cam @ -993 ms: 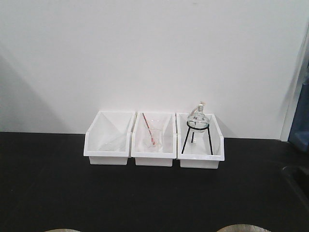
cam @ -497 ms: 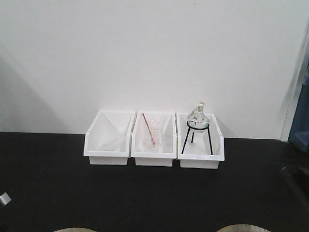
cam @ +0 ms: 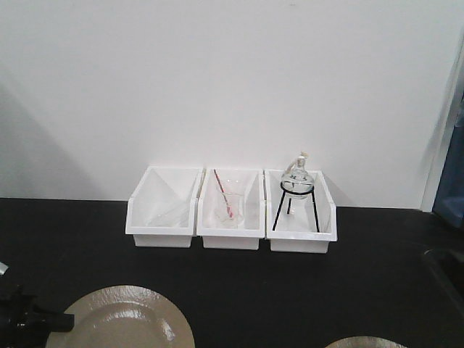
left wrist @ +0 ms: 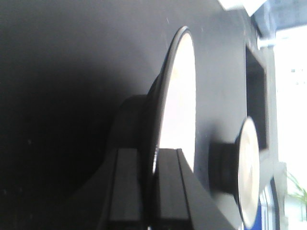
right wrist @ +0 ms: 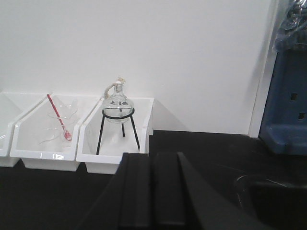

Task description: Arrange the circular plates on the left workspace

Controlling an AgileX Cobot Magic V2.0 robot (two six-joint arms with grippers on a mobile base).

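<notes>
Pinching the rim of one circular plate (cam: pixel 127 319) over the countertop's (cam: pixel 239 290) front left corner, the left gripper (cam: pixel 61 320) should lower it level, landing well apart from the second plate (cam: pixel 366 342).

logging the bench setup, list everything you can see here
plates: 2, tan; left plate gripped at its rim, right plate cut off by the bottom edge
bins: 3, white, in a row at the wall
flask: 1, clear, on black tripod, right bin
beaker: 1, clear, with red rod, middle bin
glassware: clear, left bin, too faint to name
counter: 1, black
sink: 1, black, far right
blue object: 1, far right, unclear what
left gripper: black, shut on left plate
right gripper: black, shut, holding nothing
</notes>
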